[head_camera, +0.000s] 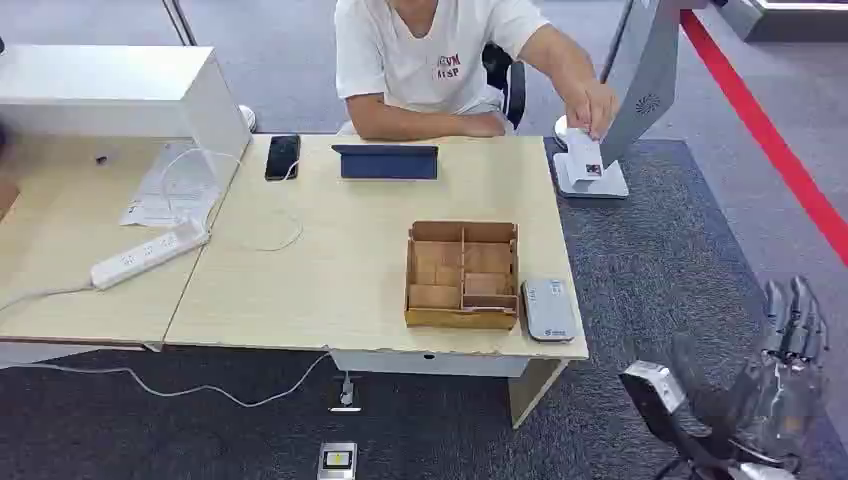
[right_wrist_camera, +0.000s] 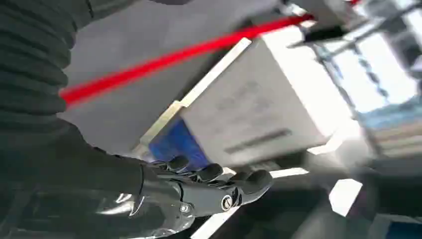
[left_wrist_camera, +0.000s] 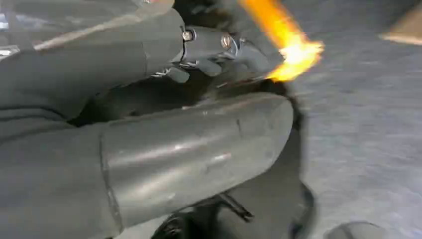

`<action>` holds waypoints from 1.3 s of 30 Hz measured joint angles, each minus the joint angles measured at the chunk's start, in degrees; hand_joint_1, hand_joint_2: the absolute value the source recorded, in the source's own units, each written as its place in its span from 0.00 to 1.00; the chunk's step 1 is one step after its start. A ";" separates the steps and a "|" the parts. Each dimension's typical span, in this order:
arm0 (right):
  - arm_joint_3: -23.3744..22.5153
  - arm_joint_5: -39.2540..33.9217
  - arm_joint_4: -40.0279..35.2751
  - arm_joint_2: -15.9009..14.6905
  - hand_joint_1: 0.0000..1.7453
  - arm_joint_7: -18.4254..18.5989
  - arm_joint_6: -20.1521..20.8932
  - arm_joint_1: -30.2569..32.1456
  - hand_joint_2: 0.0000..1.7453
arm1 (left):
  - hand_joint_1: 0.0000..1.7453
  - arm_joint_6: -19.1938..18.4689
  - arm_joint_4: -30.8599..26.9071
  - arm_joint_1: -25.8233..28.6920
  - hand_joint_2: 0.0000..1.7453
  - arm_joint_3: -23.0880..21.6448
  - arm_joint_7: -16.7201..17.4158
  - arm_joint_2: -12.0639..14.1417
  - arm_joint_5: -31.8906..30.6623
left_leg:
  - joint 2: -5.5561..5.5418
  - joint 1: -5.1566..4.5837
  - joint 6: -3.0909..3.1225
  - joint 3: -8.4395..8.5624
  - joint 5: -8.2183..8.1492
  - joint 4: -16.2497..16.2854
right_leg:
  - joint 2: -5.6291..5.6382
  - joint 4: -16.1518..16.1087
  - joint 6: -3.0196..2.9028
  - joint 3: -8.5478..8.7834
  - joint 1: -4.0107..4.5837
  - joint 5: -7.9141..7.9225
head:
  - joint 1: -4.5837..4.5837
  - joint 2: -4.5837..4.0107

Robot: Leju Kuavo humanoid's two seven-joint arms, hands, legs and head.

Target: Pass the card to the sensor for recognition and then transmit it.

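- I see the light wooden table point(head_camera: 330, 250) ending at its right edge just past the grey sensor point(head_camera: 548, 309), which lies flat at the near right corner, beside the compartmented wooden box point(head_camera: 462, 275). Open grey carpet point(head_camera: 660, 260) runs from that edge out to the red floor line point(head_camera: 760, 125).
- The card point(head_camera: 585, 158) is off the table, pinched in the person's hand point(head_camera: 592, 108) beyond the far right corner, hanging with its long axis roughly upright against a grey stand point(head_camera: 640, 70).
- My right hand point(head_camera: 785, 370) is low over the carpet, well right of the table, fingers apart and holding nothing.
- My left hand point(left_wrist_camera: 214, 50) is blurred in the left wrist view; I cannot tell its fingers' state.
- A phone point(head_camera: 283, 156), a tablet point(head_camera: 387, 161) and a power strip point(head_camera: 148, 254) lie further left.
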 joint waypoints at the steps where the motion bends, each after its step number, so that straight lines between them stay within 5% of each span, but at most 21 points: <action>1: -1.79 -4.37 4.00 0.96 0.00 1.18 0.00 -0.65 1.00 | 0.00 -0.72 -0.63 -0.35 0.00 -0.13 2.92 0.81 0.98 | -0.06 0.05 -0.01 -0.03 0.01 0.00 | -0.06 0.00 0.00 -0.03 0.04 0.00 | -0.02 0.00; 4: -6.78 -13.10 15.51 4.38 0.00 2.07 0.00 -2.05 1.00 | 0.00 -2.03 -3.16 -2.01 0.00 -0.13 9.25 4.21 4.58 | -0.06 0.03 -0.04 -0.04 0.03 -0.01 | -0.12 0.03 -0.10 0.05 0.03 0.07 | -0.02 0.00; 9: -11.67 -18.04 29.39 7.93 0.00 1.83 0.00 -3.59 1.00 | 0.00 -0.54 -5.79 -2.65 0.00 -0.09 13.41 7.89 7.78 | 0.02 0.04 -0.08 0.02 0.00 -0.01 | -0.01 0.11 -0.14 -0.05 0.04 0.04 | -0.02 0.00; 12: -15.01 -25.52 39.60 9.53 0.00 -0.97 0.00 -5.70 1.00 | 0.00 2.50 -7.89 -2.50 0.00 -0.09 17.30 9.48 11.06 | 0.05 0.06 -0.10 0.02 -0.03 -0.01 | 0.03 0.10 -0.13 -0.07 0.06 -0.05 | 0.02 0.00; 18: -21.39 -17.78 48.01 13.66 0.00 -13.02 -0.02 -5.90 1.00 | 0.00 6.12 -11.95 -1.51 0.00 -0.15 16.73 12.17 10.46 | 0.11 0.05 -0.15 -0.02 -0.08 -0.03 | 0.08 0.15 -0.18 -0.06 0.04 -0.08 | -0.02 0.00; 21: -23.86 -13.82 47.08 16.76 0.00 -19.22 -0.04 -7.24 1.00 | 0.00 7.83 -14.21 -0.76 0.00 -0.24 15.52 13.05 9.59 | 0.13 0.05 -0.15 0.04 -0.07 -0.03 | 0.08 0.14 -0.18 -0.05 0.05 -0.09 | 0.00 0.00; 24: -23.77 -15.44 42.69 19.45 0.00 -20.05 -0.04 -7.12 1.00 | 0.00 8.68 -16.17 -0.29 0.00 -0.46 14.74 13.77 9.04 | 0.03 0.05 -0.14 0.02 -0.04 -0.03 | 0.01 0.15 -0.16 0.01 0.04 -0.09 | 0.00 0.00; 30: -18.37 -12.76 27.12 22.82 0.00 -21.19 -0.07 -4.89 1.00 | 0.00 8.55 -18.64 -0.17 0.00 -1.25 14.26 14.75 7.55 | 0.06 0.03 -0.14 0.09 -0.04 -0.02 | 0.04 0.15 -0.19 0.05 0.03 -0.06 | 0.00 0.00; 36: -14.37 -11.24 12.93 24.80 0.00 -30.99 -0.07 -4.31 1.00 | 0.00 7.50 -19.30 -0.38 0.00 -1.62 14.46 14.97 5.77 | 0.06 0.02 -0.13 0.10 -0.03 -0.02 | 0.03 0.15 -0.16 0.07 0.02 -0.05 | 0.04 0.00; 39: -12.64 -9.83 6.67 24.94 0.00 -33.10 -0.07 -4.03 1.00 | 0.00 6.78 -19.30 -0.66 0.00 -1.66 14.96 14.97 4.73 | 0.05 0.02 -0.13 0.10 -0.03 -0.02 | 0.03 0.15 -0.14 0.08 0.01 -0.03 | 0.02 0.00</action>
